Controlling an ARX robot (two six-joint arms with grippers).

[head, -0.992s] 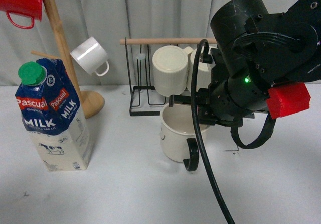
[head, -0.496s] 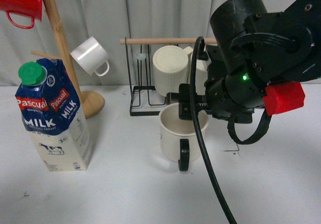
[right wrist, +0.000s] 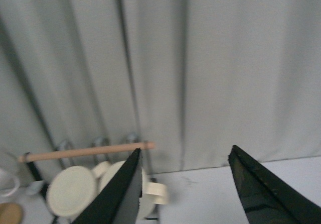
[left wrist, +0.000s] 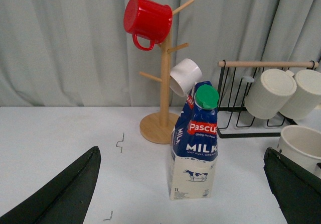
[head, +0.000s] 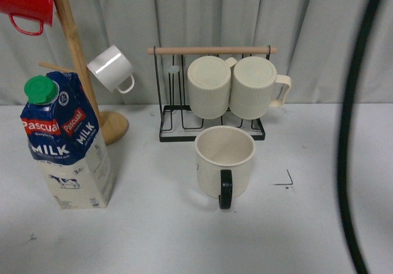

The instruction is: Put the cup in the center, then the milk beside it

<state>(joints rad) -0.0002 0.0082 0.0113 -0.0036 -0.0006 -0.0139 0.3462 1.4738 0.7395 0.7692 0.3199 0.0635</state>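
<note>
The cup, cream with a black handle turned toward the camera, stands upright on the white table in front of the wire rack, and nothing touches it. Its rim shows at the edge of the left wrist view. The milk stands upright at the left, blue top, green cap. My left gripper is open, facing the milk from a distance with its fingers wide on either side. My right gripper is open and raised, pointing at the curtain above the rack. Neither gripper shows in the front view.
A wooden mug tree at the back left carries a red mug and a small white mug. The black wire rack holds two ribbed cream mugs. A black cable hangs at the right.
The right arm, which was low over the cup, has let it go and lifted out of the front view. The cup now stands alone with its handle to the front.
</note>
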